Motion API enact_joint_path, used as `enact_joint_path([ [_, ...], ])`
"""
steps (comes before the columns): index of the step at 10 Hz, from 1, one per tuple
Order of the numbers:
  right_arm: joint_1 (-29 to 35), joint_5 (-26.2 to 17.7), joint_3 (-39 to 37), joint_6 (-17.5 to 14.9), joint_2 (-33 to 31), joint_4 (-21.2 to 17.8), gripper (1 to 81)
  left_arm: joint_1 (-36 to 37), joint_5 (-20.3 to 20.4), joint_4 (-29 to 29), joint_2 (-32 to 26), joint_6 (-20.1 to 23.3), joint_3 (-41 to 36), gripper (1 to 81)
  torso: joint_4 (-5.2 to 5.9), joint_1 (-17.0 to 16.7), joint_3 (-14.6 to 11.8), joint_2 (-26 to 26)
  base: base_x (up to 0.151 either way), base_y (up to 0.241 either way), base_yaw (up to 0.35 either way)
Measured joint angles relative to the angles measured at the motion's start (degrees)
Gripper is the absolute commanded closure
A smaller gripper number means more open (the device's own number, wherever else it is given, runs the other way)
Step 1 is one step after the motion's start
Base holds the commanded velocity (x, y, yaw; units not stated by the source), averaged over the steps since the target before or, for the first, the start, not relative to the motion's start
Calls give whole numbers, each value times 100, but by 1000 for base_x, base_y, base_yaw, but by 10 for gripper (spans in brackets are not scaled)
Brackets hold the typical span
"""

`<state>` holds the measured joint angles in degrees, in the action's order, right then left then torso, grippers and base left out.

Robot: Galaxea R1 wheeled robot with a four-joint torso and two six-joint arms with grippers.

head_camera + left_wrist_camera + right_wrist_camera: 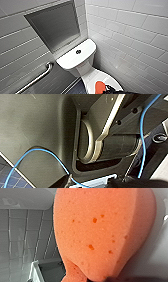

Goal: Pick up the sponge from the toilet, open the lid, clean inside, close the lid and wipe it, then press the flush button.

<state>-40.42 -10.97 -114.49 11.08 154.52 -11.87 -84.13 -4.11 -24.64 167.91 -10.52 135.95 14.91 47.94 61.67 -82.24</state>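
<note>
Down at the lower edge of the head view, the sponge point(99, 86) lies against the white lid point(93, 78) of the toilet point(82, 65), with the dark right gripper point(110, 88) touching its right side. In the right wrist view the orange, pitted pad stands very close before the camera and narrows towards a dark tip of the gripper, so the gripper appears closed on that narrow end. The contact itself is cut off at the frame edge, and how far the jaws stand apart is hard to make out. Pale glossy ceramic shows beside the sponge there, and grey tiling on its other side.

The lid is down, and only its rear part shows in the head view, as the front of the bowl is cut off. Behind it the cistern top point(75, 57) carries a round flush button point(78, 51). A metal grab bar point(37, 78) runs along the grey wall to the left, below a recessed niche point(55, 25), and white tiles point(130, 37) cover the wall to the right.

The left wrist view looks onto dark robot panels and a blue cable point(143, 131). The left gripper point(140, 184) is just a dark shape at the frame edge, and I cannot tell whether it is open or closed.
</note>
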Motion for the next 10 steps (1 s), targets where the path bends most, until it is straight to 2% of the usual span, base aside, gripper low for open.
enact_joint_path([
  [5, -725, 723, 1047, 143, -1301, -5, 811, 1, 6, -2, 0, 0, 0, 10, 0, 0, 0, 0, 0, 0, 0],
  [10, -1208, 883, 1858, 168, -2643, 11, 811, 69, 9, -5, 0, 2, 0, 10, 0, 0, 0, 0, 0, 0, 0],
])
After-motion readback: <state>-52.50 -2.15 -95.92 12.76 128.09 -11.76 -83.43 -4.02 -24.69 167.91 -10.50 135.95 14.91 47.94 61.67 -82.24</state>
